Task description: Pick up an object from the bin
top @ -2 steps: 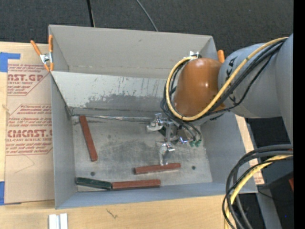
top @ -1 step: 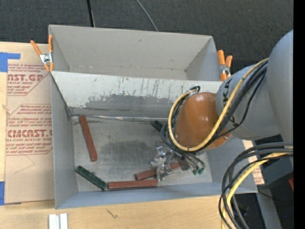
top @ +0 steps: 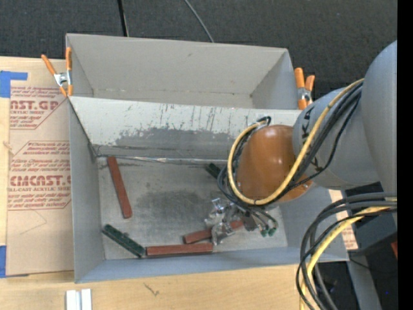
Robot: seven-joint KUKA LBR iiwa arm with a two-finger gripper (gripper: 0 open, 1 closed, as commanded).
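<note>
Tool (top: 222, 223) low in grey bin (top: 84, 173), at end of short red-brown stick (top: 197, 237), grip state cannot be told, longer red-brown stick (top: 179, 250) just beside.

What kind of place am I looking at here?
Most likely a robotics lab, set up for picking tests: a cabled robot arm reaches into a scuffed grey bin holding a few loose brown sticks and green sticks.

Bin (top: 84, 192) grey, floor smudged dark, far wall streaked with scratches. Left stick (top: 119, 188) reddish-brown, near stick (top: 179, 250) the same; near-left stick (top: 124, 240) dark green. Wrist cover (top: 268, 163) orange.
</note>
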